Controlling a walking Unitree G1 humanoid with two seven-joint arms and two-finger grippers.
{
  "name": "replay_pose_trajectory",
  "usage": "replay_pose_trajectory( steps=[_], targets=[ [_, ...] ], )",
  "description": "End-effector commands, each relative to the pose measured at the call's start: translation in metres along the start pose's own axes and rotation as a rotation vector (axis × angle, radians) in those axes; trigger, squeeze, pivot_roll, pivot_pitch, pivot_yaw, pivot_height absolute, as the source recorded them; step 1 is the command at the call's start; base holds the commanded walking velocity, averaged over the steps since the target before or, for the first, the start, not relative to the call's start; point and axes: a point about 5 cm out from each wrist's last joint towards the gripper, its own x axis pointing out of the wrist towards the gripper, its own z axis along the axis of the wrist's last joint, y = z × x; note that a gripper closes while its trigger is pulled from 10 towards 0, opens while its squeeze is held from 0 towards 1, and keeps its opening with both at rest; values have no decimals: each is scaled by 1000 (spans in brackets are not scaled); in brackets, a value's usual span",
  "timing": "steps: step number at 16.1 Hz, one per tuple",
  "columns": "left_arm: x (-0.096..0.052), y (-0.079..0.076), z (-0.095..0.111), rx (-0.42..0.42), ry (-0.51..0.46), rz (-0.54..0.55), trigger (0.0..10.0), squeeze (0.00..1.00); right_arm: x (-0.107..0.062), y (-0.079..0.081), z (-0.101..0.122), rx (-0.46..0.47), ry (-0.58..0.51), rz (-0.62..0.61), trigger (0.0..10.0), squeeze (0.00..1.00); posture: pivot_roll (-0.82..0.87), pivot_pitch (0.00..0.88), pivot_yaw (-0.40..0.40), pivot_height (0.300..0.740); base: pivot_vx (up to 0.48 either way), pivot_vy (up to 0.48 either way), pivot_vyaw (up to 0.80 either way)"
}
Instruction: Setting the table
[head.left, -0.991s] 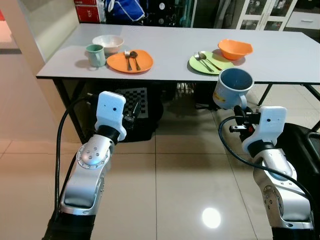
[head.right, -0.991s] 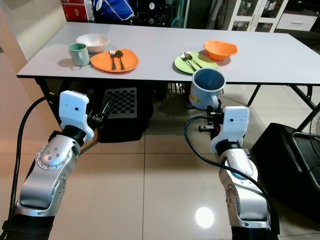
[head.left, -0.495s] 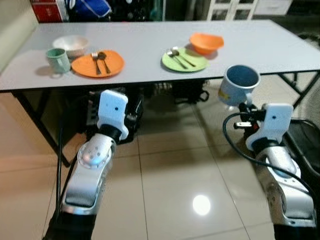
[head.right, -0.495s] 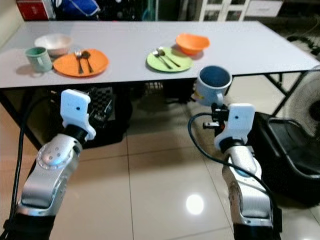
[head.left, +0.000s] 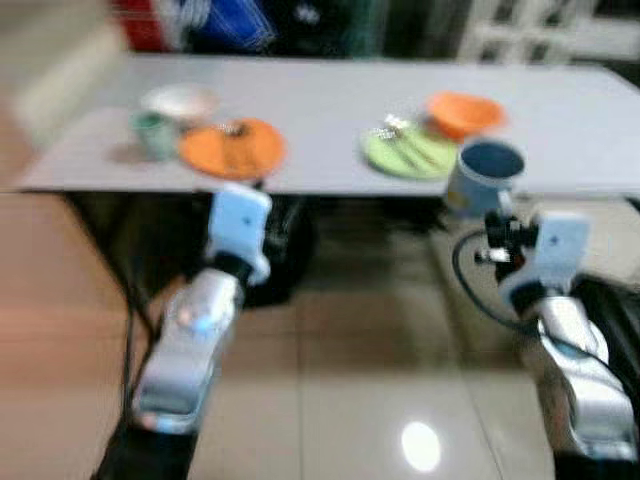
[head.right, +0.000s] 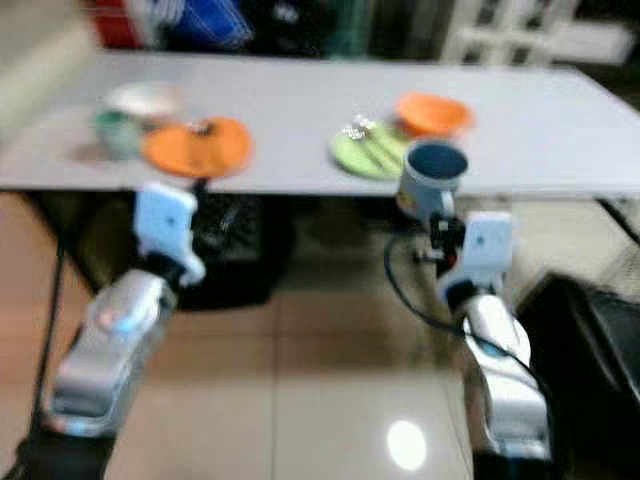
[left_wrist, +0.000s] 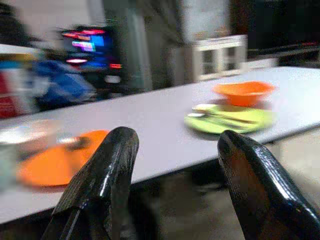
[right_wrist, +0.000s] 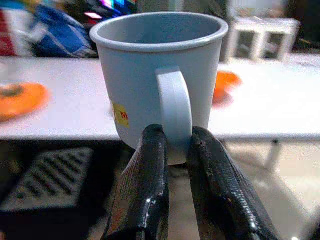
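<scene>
Mug, pale blue, is clamped by its handle between the two black fingers of the right gripper; we see it upright, mouth up, held in the air just short of the table's near edge, right of centre. Head views are blurred. On the table we note a green plate with cutlery close to the near edge, and an orange bowl just behind it. Toward the left end sit an orange plate, a green cup and a white bowl. The table surface right of the orange bowl is bare out to the right end. The left gripper has its fingers spread apart with nothing between them, held just short of the near edge, in front of the orange plate. Tiled floor lies between the two arms.
</scene>
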Motion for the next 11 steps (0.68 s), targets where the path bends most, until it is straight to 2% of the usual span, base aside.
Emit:
replay_pose_trajectory(
  steps=[1, 4, 6, 9, 11],
  targets=[
    [-2, 3, -2, 7, 7, 5, 10000, 0, 0, 7, 1, 15, -7, 24, 10000, 0, -28, 0, -28, 740, 435, 0, 0],
    [0, 2, -1, 8, 6, -3, 10000, 0, -1, 5, -1, 5, 7, 9, 10000, 0, -30, 0, -20, 740, 439, 0, 0],
    [0, 2, -1, 9, 5, -7, 10000, 0, -1, 2, -2, 30, 11, -10, 10000, 0, -30, 0, -19, 740, 444, 0, 0],
    [0, 2, -1, 11, 5, -12, 10000, 0, -1, 1, -1, 38, 8, -17, 10000, 0, -30, 0, -16, 740, 445, 0, -800],
    [1, 3, -1, 12, 5, -17, 10000, 0, -1, 2, -1, 30, 6, -17, 10000, 0, -30, 0, -13, 740, 446, 0, 0]
  ],
)
